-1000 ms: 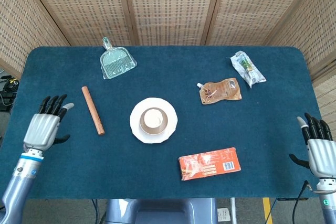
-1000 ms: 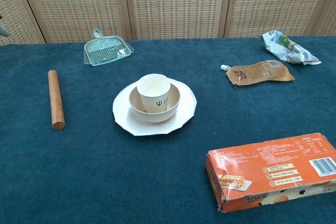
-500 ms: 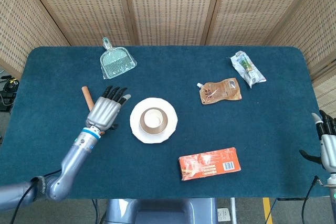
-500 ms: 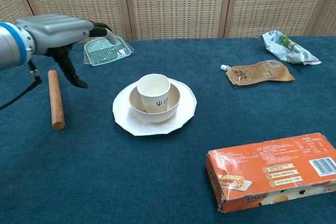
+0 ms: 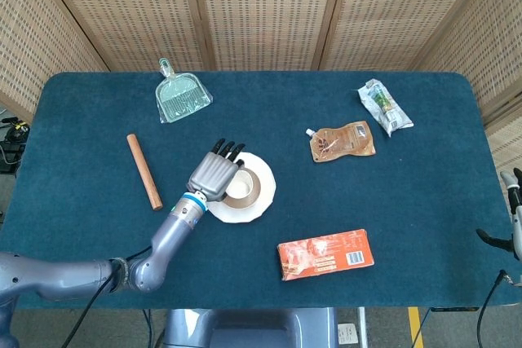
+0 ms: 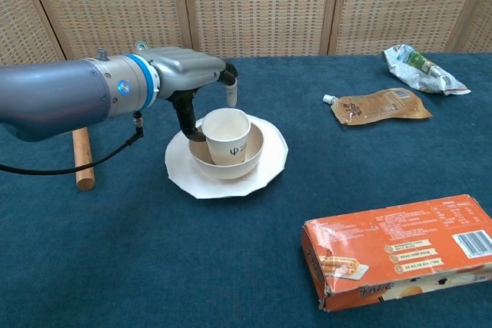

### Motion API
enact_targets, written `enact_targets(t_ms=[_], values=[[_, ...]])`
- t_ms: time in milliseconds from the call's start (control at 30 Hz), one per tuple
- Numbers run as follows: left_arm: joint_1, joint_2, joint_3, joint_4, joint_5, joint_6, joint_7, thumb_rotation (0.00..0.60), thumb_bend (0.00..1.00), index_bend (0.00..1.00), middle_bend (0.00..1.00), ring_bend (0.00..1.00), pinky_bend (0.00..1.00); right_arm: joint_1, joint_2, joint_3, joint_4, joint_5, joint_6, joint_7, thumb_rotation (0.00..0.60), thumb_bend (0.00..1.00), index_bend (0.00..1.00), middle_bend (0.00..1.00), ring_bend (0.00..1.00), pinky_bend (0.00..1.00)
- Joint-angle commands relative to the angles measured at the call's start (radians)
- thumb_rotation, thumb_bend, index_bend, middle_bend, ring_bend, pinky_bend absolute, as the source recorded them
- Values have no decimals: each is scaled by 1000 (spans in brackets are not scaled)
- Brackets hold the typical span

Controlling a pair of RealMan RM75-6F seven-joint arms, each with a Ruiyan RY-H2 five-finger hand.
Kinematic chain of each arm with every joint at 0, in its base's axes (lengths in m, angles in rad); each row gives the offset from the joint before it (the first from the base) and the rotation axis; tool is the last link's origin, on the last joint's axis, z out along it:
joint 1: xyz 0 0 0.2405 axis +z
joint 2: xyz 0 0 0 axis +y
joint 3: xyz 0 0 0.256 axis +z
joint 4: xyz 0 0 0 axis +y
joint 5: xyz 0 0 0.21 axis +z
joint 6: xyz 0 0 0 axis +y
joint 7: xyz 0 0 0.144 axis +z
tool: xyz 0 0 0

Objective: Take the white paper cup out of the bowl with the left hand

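White paper cup sat upright in the bowl, on a white plate mid-table. Left hand hovered just beside/over cup's left rim, fingers apart, grasping nothing. Right hand at table's right edge, mostly cropped; finger state can't tell.

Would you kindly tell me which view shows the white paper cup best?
The chest view: the white paper cup stands upright in the bowl, side fully visible. The head view shows only its rim from above, partly covered by the left hand.
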Motion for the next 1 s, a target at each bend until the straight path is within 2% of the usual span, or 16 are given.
enact_targets(t_ms=[33,200,367,567,867,1000], values=[[-25,-19,14,15,-19,5,6,600,245,290,0,0,0,-1,0,1,2,1,1,3,600,100,0,0,0,0],[-56,-36,28,33,-42,12,0,600,245,307,0,0,0,-2,4,1,0,-1,1,11,600,99,0,0,0,0],[-76,-33,47,26,-61,24,-1,600,253,393,0,0,0,-3,4,2,-1,-2,3,12,600,99,0,0,0,0],[-68,-4,55,-16,-26,63,-40,600,291,438,0,0,0,-6,4,0,-6,-11,15,10,600,99,0,0,0,0],[-9,137,58,-160,74,132,-142,600,290,434,0,0,0,-9,8,-1,-17,-18,26,4,600,99,0,0,0,0],[45,219,84,-209,125,164,-196,600,291,434,0,0,0,-10,9,-2,-20,-17,27,-3,600,99,0,0,0,0]])
